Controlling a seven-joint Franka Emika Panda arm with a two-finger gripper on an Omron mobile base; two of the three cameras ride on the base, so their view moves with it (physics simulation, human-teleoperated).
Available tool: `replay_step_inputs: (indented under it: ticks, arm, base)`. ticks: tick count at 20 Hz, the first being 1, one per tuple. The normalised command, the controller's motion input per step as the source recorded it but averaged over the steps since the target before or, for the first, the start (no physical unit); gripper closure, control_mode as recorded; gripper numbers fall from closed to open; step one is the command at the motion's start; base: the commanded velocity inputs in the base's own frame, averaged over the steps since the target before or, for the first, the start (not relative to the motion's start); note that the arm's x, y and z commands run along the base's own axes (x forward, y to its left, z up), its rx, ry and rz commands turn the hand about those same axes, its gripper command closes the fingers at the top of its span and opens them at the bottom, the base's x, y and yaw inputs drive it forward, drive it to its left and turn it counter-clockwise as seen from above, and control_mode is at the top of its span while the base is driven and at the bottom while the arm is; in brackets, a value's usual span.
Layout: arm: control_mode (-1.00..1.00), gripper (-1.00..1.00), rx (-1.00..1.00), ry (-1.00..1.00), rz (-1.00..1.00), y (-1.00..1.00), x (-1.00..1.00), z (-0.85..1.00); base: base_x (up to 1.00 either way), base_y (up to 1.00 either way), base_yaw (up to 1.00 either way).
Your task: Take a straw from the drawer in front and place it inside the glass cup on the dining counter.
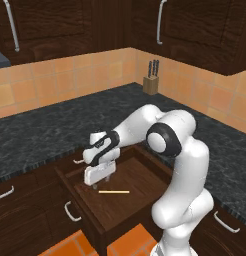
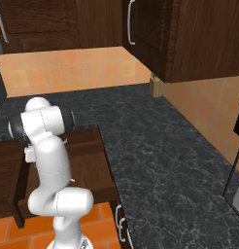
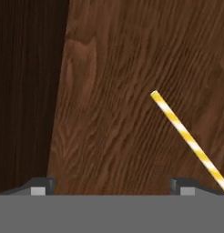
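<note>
One straw point(image 1: 114, 191) lies flat in the open drawer point(image 1: 140, 196), just off to one side of my gripper point(image 1: 99, 176). Jaws are spread wide and empty, so I'd shift over, straddle it crosswise, then drop low before pinching.

A: How's the light?

B: Even and soft, rendered, no single lamp to name. The white arm point(image 1: 180, 165) is the brightest thing in both base views, shaded gently on its undersides.

A: Shadows?

B: Faint. The open drawer point(image 1: 126, 192) is dim inside, with no dark patch under the gripper point(image 1: 100, 176). The upper cabinets point(image 2: 184, 39) above the arm stay very dark.

A: Glare or blur?

B: None. The black surface point(image 2: 165, 155) beside the arm shows pale marbling, no hot spots. In the hand view the wood grain looks slightly soft and the straw point(image 3: 189, 141) a little jagged.
</note>
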Motion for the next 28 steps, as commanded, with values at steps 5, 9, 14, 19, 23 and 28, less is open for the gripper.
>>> replay_step_inputs:
  ticks: [5,9,14,19,23,28]
  arm:
    - [-1.0,-1.0,0.01,-0.14,0.01,-0.43,-0.01,-0.11]
    - [-1.0,-1.0,0.04,-0.24,0.11,-0.05,0.0,-0.17]
    - [-1.0,-1.0,0.07,-0.18,0.13,0.0,0.03,-0.15]
    - [-1.0,-1.0,0.05,-0.06,0.09,0.0,0.04,-0.17]
    - [-1.0,-1.0,0.0,-0.02,0.05,0.0,0.08,-0.26]
    - [-1.0,-1.0,0.0,0.0,0.01,0.0,0.19,-0.08]
  base:
    - [0.0,0.0,0.0]
    - [0.0,0.0,0.0]
    - [0.0,0.0,0.0]
    - [0.0,0.0,0.0]
    - [0.0,0.0,0.0]
    - [0.0,0.0,0.0]
